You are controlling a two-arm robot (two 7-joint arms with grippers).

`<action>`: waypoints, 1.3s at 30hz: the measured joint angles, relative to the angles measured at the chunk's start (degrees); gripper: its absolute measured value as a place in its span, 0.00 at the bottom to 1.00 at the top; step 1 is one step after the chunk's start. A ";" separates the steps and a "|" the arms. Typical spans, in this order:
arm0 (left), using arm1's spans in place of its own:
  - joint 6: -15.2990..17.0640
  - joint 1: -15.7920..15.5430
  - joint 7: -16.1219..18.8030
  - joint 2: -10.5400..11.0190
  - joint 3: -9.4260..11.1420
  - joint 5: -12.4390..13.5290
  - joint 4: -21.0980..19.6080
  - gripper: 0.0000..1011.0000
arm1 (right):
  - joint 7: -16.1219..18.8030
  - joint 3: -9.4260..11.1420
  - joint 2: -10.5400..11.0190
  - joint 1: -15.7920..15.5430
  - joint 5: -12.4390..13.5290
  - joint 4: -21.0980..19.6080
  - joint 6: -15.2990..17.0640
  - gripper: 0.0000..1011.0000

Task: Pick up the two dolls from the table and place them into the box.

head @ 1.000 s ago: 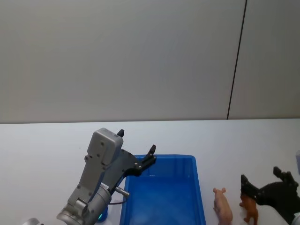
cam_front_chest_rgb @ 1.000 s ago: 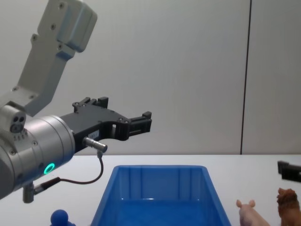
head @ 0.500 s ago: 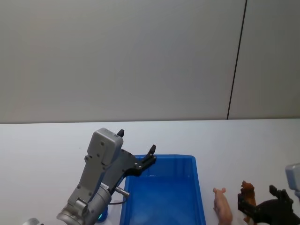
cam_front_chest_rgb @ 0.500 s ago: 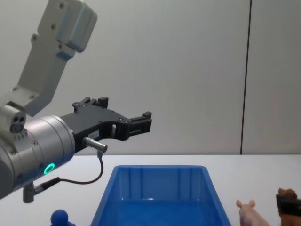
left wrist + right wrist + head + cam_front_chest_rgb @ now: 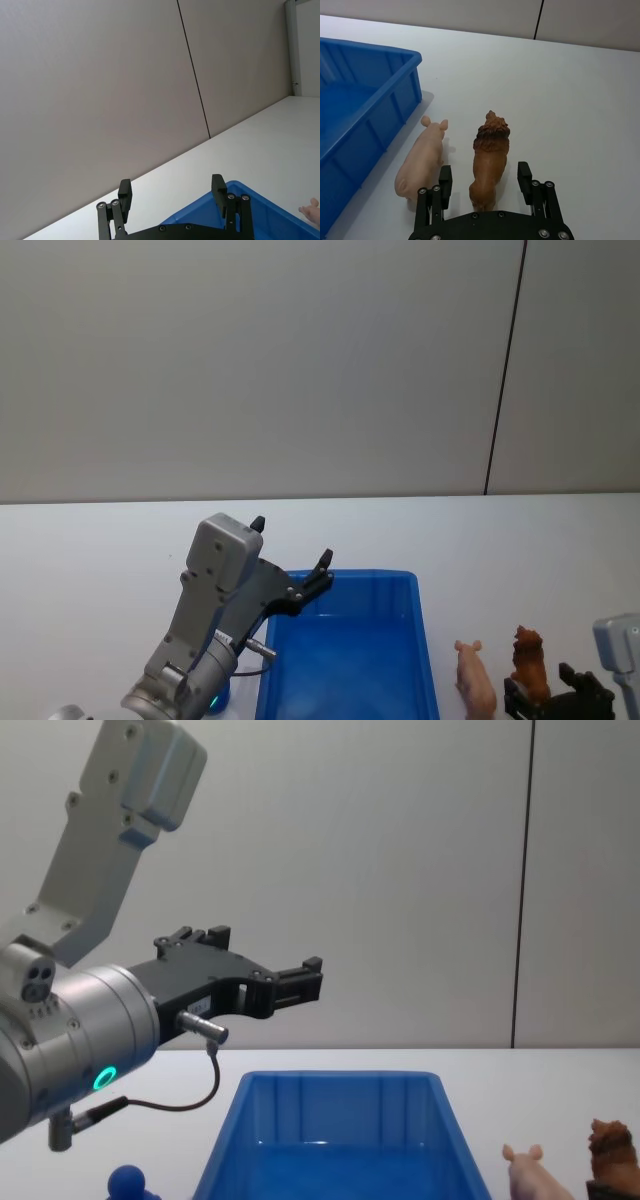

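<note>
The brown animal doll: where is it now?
In the head view the brown animal stands at the robot's right, just right of the pink pig, hindquarters between the fingers of the open right gripper.

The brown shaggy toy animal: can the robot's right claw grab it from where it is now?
Probably yes. The right gripper is open, its fingers flanking the hindquarters of the brown animal, with nothing over it. The pig stands close alongside, so one finger has little room there.

Pale pink pig point(image 5: 422, 159), shaggy brown animal point(image 5: 489, 159), bright blue box point(image 5: 376, 116), plain white table point(image 5: 580, 100).
</note>
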 joint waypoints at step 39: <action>0.00 0.00 0.00 0.00 0.00 0.00 0.00 0.99 | 0.35 0.16 -1.58 1.46 -4.17 -2.62 -4.82 0.29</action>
